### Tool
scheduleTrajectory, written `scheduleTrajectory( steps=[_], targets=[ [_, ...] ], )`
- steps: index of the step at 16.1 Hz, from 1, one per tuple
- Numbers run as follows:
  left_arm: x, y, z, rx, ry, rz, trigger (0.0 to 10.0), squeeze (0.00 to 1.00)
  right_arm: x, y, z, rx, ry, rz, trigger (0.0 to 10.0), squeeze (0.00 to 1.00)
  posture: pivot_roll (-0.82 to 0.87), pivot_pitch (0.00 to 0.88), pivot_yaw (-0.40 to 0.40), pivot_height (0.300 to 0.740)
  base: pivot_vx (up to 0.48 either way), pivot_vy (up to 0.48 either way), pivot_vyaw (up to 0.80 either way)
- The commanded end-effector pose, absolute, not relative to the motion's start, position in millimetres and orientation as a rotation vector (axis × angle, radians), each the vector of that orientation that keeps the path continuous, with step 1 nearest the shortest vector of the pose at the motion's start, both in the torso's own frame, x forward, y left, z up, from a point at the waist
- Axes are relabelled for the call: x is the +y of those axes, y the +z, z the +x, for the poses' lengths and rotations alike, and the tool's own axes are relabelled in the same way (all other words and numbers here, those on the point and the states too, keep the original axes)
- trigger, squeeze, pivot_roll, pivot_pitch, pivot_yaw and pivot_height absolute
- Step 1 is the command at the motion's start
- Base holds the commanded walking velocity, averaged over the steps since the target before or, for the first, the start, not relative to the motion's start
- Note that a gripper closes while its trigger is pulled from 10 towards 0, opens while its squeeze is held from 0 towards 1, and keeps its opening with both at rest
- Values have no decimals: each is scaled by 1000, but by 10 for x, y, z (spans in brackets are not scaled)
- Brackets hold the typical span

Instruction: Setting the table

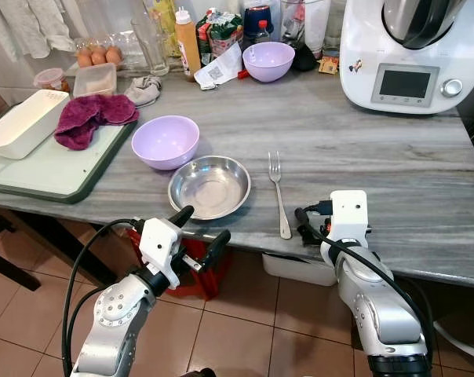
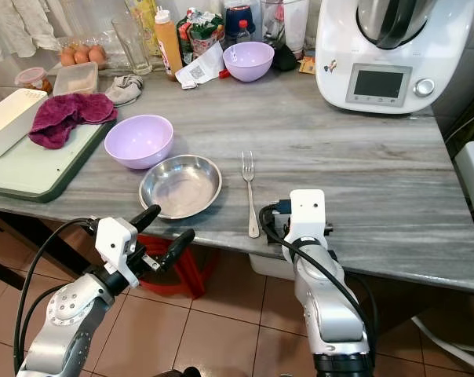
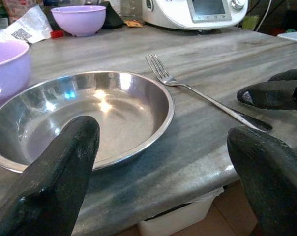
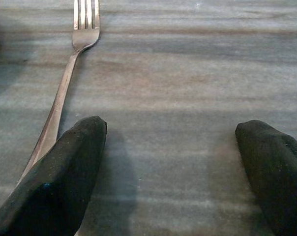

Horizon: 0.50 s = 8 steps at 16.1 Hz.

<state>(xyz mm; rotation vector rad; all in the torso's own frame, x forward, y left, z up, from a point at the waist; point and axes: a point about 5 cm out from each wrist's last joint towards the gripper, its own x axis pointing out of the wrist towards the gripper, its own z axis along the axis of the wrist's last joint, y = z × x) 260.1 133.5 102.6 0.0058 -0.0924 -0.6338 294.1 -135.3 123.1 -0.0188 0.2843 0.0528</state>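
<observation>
Grey, wood-grained stone forms the long countertop, which carries one shallow round stainless-steel dish near its front edge, one slim silver metal fork just beside the dish, and two glossy lilac plastic bowls: one touching the dish's far rim, the other near the back edge. The fork's long axis runs front to back, its tines toward the back edge and its handle tip close to the front edge. The left gripper hangs spread just off the front edge, before the dish. The right gripper sits at the front edge with fingers wide apart, one fingertip beside the fork's handle.
</observation>
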Motion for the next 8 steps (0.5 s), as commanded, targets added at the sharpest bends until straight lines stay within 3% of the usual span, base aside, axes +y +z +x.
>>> scheduleTrajectory(
  steps=[1,8],
  targets=[
    [1350,1029,2610,-93,-630,18,10000,0,-1214,1163,2905,334,133,-17,10000,1000,-138,115,81,740,0,0,0],
    [1330,1029,2613,-96,-634,15,10000,0,-1092,1183,2931,342,219,-17,10000,1000,-137,113,81,740,0,0,0]
  ],
)
